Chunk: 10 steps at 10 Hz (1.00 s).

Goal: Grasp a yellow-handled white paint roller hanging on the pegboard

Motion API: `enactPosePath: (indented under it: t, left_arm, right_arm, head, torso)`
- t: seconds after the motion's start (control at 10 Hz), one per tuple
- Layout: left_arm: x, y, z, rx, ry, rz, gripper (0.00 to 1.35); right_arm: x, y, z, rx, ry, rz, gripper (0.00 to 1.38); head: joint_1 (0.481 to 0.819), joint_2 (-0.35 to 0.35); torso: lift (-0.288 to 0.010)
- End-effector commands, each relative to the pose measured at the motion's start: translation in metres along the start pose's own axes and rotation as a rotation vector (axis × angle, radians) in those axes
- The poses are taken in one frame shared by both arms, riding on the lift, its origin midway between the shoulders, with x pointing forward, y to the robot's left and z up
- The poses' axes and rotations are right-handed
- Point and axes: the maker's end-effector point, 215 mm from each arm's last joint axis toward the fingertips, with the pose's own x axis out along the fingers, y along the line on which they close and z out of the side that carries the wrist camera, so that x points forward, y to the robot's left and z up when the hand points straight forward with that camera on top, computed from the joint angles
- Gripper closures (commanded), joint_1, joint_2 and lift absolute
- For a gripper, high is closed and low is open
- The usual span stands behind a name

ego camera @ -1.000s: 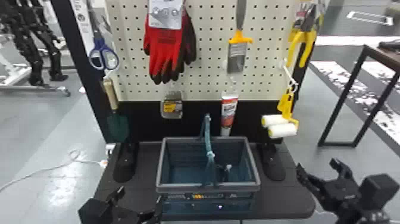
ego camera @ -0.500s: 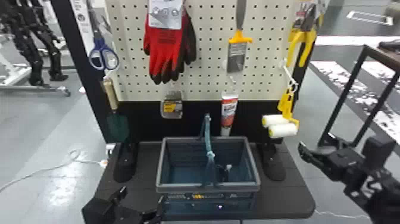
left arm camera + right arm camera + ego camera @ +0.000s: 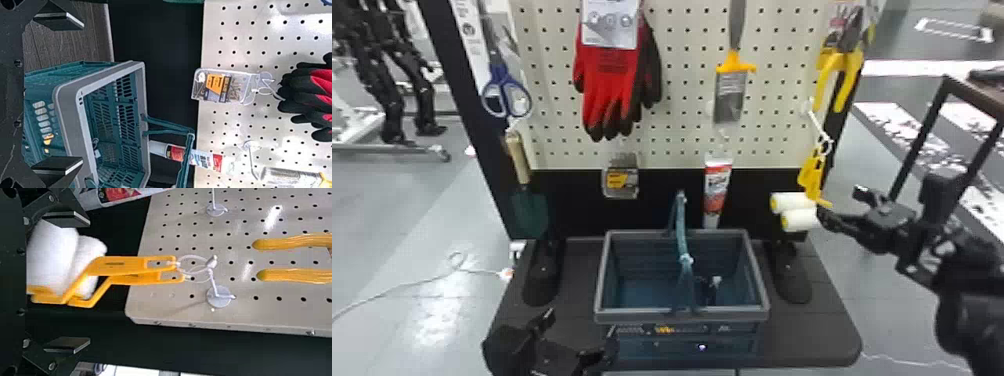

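Pegboard (image 3: 682, 125): the paint roller (image 3: 794, 211) hung by a white loop from a hook near the right edge, not yet lifted. Right gripper (image 3: 828, 218) was moving in at the roller's white sleeves with its fingers spread to either side, not closed. Left gripper (image 3: 572, 352) sat low before the basket (image 3: 682, 315), fingers apart. Assessment: approach still under way, closing and grasp outstanding.
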Motion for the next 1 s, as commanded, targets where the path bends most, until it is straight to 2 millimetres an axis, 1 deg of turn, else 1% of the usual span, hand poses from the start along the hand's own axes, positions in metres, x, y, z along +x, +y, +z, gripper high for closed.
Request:
enactPosePath:
  t: [0.0,0.2,0.3,0.4,0.5,0.6,0.7,0.8,0.9]
  left_arm:
    - [0.003,-0.003,0.000,-0.004,-0.002,-0.009,0.10]
    - [0.006,-0.007,-0.002,-0.009,0.000,-0.014,0.10]
    - [0.007,-0.010,-0.002,-0.012,-0.001,-0.019,0.10]
    - [0.009,-0.010,-0.002,-0.013,-0.002,-0.022,0.10]
    - [0.010,-0.012,-0.004,-0.016,0.001,-0.024,0.10]
    - [0.010,-0.012,-0.003,-0.016,-0.001,-0.024,0.10]
    - [0.010,-0.012,-0.004,-0.017,0.000,-0.024,0.10]
    - [0.009,-0.011,-0.003,-0.018,-0.003,-0.024,0.10]
    - [0.009,-0.011,-0.003,-0.018,-0.003,-0.023,0.10]
  right_arm:
    - [0.019,0.007,0.008,0.006,0.013,0.057,0.22]
    - [0.039,0.032,0.002,0.039,0.042,0.136,0.21]
    - [0.046,0.041,0.000,0.039,0.057,0.165,0.19]
    - [0.050,0.046,0.000,0.035,0.066,0.181,0.12]
    - [0.051,0.046,0.003,0.017,0.069,0.182,0.07]
    - [0.051,0.045,0.003,0.010,0.071,0.181,0.22]
    - [0.048,0.040,0.003,-0.002,0.072,0.174,0.67]
    - [0.047,0.036,0.005,-0.005,0.066,0.160,1.08]
    - [0.047,0.033,0.007,-0.026,0.062,0.151,1.28]
  head:
    - [0.549,0.000]
    - [0.549,0.000]
    - [0.549,0.000]
    - [0.549,0.000]
    - [0.549,0.000]
    - [0.549,0.000]
    - [0.549,0.000]
    - [0.549,0.000]
    - [0.549,0.000]
  torso:
    - [-0.100]
    - [-0.100]
    - [-0.100]
    - [-0.100]
    - [-0.100]
    - [-0.100]
    - [-0.100]
    - [-0.100]
    - [-0.100]
